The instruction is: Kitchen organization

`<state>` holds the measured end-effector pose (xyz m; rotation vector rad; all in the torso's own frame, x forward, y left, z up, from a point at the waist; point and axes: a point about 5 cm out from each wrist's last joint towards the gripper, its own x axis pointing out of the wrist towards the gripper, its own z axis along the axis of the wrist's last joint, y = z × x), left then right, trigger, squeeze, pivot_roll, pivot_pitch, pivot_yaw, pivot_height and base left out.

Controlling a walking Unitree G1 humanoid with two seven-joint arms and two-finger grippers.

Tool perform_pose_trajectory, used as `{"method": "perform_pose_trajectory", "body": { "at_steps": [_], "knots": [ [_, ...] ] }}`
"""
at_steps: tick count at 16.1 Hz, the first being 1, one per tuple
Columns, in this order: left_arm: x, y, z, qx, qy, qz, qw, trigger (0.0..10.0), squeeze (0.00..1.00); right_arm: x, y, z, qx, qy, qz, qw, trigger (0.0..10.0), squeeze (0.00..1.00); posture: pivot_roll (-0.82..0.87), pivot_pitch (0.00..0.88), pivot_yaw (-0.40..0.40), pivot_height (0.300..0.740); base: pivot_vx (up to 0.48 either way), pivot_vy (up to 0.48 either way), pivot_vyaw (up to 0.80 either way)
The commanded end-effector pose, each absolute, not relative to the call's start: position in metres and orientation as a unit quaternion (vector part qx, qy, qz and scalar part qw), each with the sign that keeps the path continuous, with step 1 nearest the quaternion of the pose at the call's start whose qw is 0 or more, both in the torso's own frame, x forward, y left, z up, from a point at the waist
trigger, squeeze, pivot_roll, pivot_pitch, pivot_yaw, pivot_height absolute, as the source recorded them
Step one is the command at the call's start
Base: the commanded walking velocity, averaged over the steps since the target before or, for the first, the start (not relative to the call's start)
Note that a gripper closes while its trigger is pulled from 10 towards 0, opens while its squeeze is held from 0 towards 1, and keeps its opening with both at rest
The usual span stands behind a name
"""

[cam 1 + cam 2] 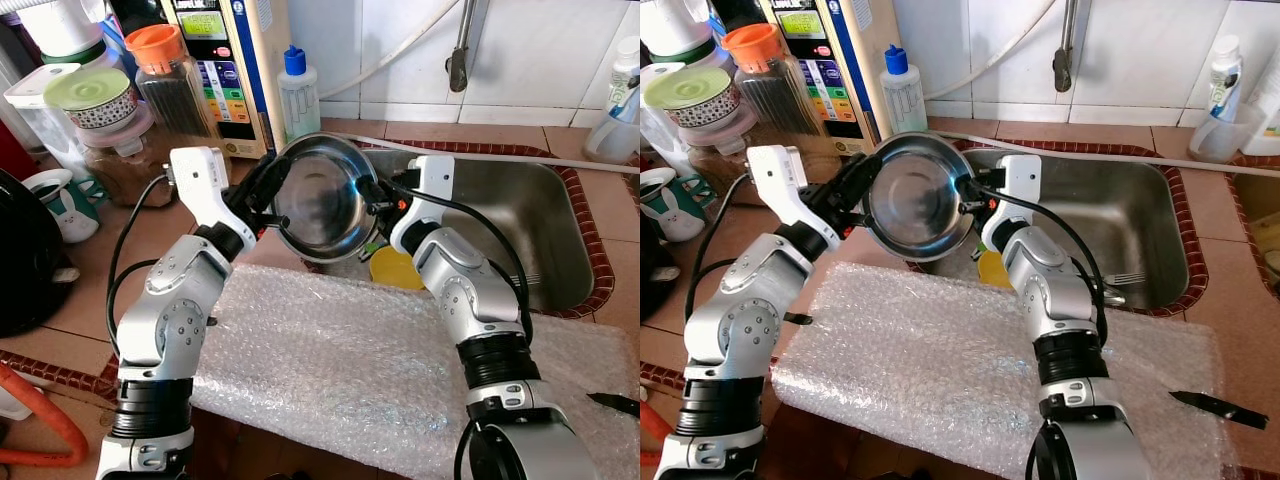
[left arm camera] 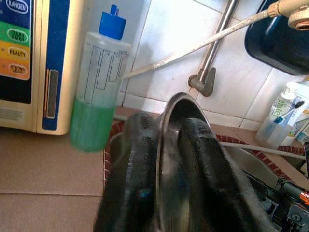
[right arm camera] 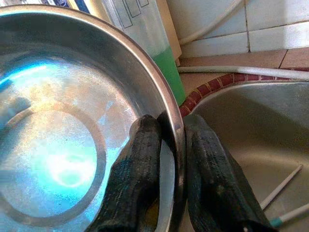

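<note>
Home kitchen: steel sink [image 1: 520, 215], tiled counter [image 1: 600, 200].

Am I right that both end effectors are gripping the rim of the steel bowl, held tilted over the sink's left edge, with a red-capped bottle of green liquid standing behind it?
Not quite: the bottle has a blue cap, as the left eye view shows. The rest holds: the left end effector and right end effector both grip the rim of the steel bowl, tilted over the left edge of the sink.
</note>
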<state>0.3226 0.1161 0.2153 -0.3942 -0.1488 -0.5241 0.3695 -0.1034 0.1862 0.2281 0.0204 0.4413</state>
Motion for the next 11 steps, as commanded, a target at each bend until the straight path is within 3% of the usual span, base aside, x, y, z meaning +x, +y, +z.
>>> {"method": "perform_pose_trajectory", "body": {
  "at_steps": [1,11],
  "knots": [
    [0.3158,0.1016,0.2154,-0.185,-0.069,-0.3,0.933,10.0,1.0,0.3707,-0.1061,0.1908,0.112,0.006,0.195,0.974,0.0,0.0,-0.21,0.097,0.146,0.74,0.0,0.0,0.0],
    [0.3119,0.0993,0.2065,-0.15,-0.043,-0.323,0.933,10.0,1.0,0.372,-0.1093,0.19,0.107,0.006,0.178,0.978,0.0,0.0,-0.2,0.099,0.15,0.74,0.0,0.0,0.0]
  ]
}}
